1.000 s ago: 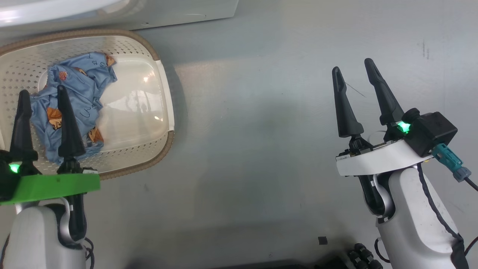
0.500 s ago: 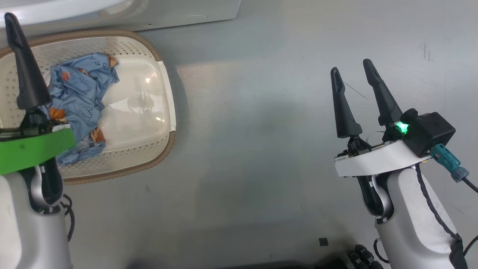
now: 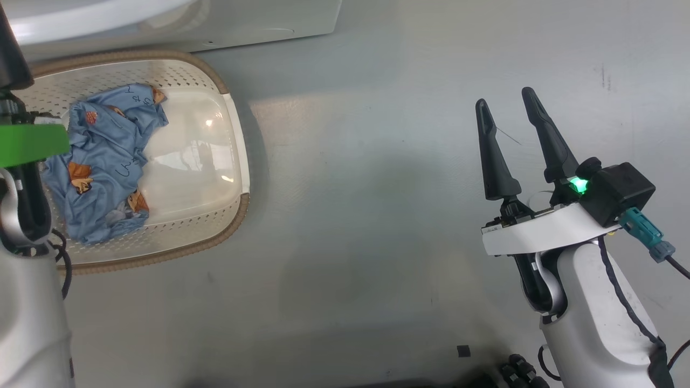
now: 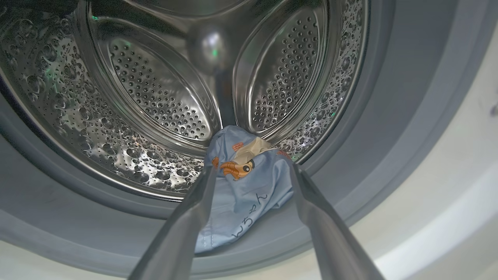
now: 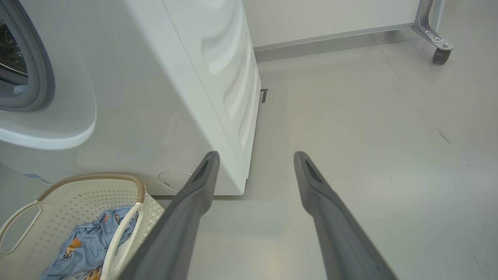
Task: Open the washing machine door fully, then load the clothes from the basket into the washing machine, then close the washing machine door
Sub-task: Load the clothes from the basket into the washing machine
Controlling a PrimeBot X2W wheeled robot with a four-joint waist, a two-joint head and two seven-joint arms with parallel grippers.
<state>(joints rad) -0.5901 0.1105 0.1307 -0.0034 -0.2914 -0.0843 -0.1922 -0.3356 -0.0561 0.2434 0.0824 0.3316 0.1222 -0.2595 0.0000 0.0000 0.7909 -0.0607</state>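
Clothes drape the gasket at 6 o'clock; left gripper and right gripper spread, empty. You'll likely pinch them closing the door.

L gripper, a sec ago low over the basket w/ both fingers crossing the clothes, has lifted up and away to the head view's left edge. Its green bracket now rides beside the clothes' upper part; fabric the fingers hid is uncovered. Camera shifted slightly too.
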